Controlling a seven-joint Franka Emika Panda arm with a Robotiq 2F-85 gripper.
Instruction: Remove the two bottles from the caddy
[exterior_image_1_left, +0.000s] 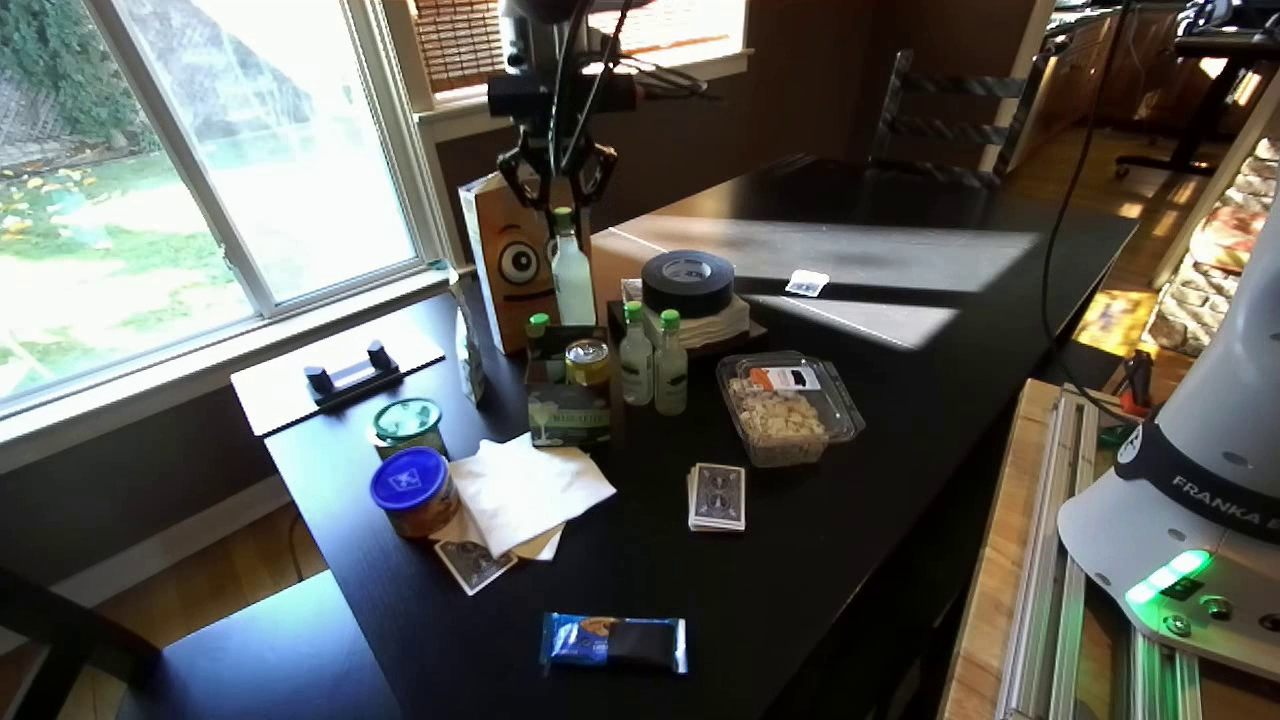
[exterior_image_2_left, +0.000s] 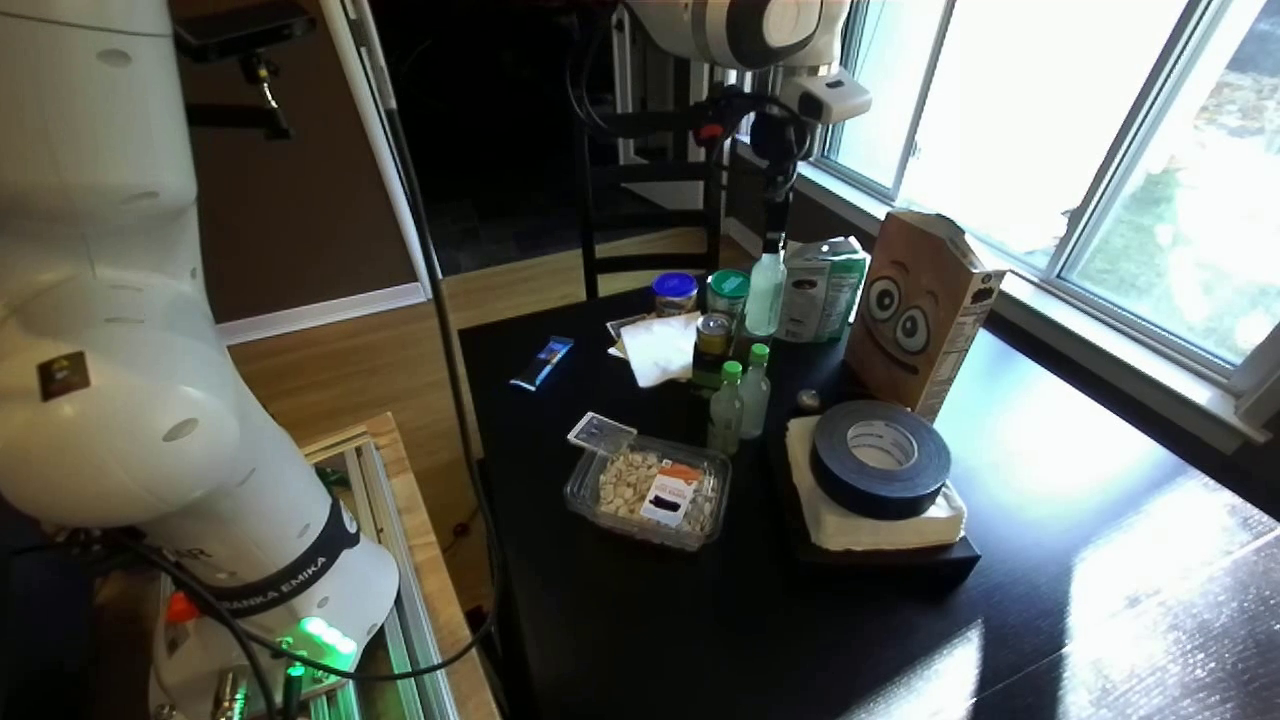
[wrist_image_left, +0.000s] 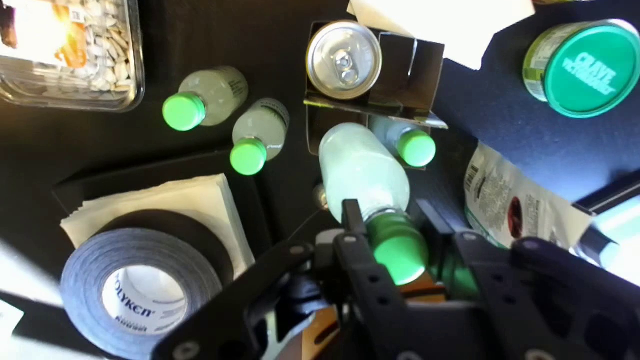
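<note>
- Our black two-fingered gripper (wrist_image_left: 391, 215) is clamped on the neck of a frosted pale-green glass bottle (wrist_image_left: 362, 167), which hangs roughly upright above the dark-green cardboard caddy (exterior_image_1_left: 570, 428).
- Only the neck is held, so we judge that a fast sideways move could set the smooth glass swinging or slipping.
- We cannot tell how much room lies beneath its base; moving across too low may catch the rim and drag the caddy, jolting the silver-topped yellow can (wrist_image_left: 344, 60) inside.
- The slim green-capped bottle (wrist_image_left: 404, 142) sits in the neighbouring compartment, so a low swing might knock its cap.
- Just beside the caddy stand the two small green-capped glass bottles (exterior_image_1_left: 671, 372); if we set ours down too near, we could topple them.
- Behind our load in an exterior view rises a tall brown cardboard box with cartoon eyes (exterior_image_1_left: 518, 268); veering that way might tip it.
</note>
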